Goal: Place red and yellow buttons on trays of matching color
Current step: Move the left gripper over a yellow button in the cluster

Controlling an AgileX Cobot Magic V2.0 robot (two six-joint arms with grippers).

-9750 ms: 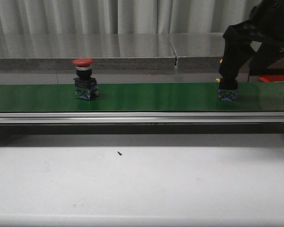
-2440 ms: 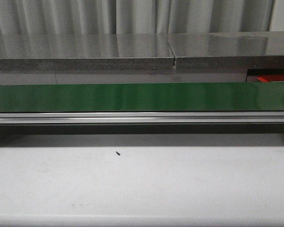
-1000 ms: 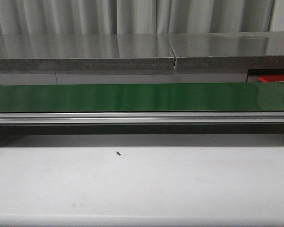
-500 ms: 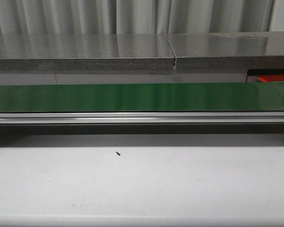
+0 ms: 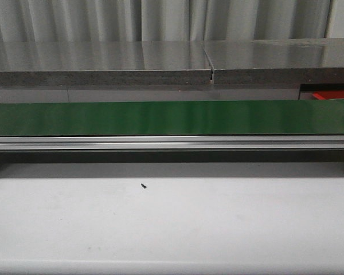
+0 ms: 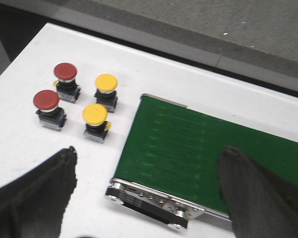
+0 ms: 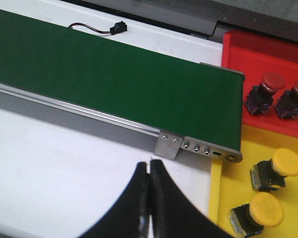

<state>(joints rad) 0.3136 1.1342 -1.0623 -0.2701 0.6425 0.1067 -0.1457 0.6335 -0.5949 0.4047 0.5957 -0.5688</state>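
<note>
In the left wrist view two red buttons (image 6: 64, 80) (image 6: 46, 107) and two yellow buttons (image 6: 106, 90) (image 6: 95, 120) stand on the white table beside the end of the green conveyor belt (image 6: 198, 153). My left gripper (image 6: 149, 171) is open and empty above that belt end. In the right wrist view a red tray (image 7: 260, 52) holds two red buttons (image 7: 265, 90) (image 7: 294, 99), and a yellow tray (image 7: 283, 144) holds two yellow buttons (image 7: 278, 168) (image 7: 258, 213). My right gripper (image 7: 150, 166) is shut and empty over the white table.
The green belt (image 5: 172, 117) spans the front view with nothing on it, above an aluminium rail (image 5: 172, 142). A small dark speck (image 5: 143, 185) lies on the white table. A black cable connector (image 7: 116, 28) lies behind the belt. A sliver of the red tray (image 5: 332, 94) shows far right.
Over the last second nothing has moved in the front view. Nearly ten seconds ago a red button and a second button under the right arm stood on the belt; the belt is now bare and the arm is gone from the front view.
</note>
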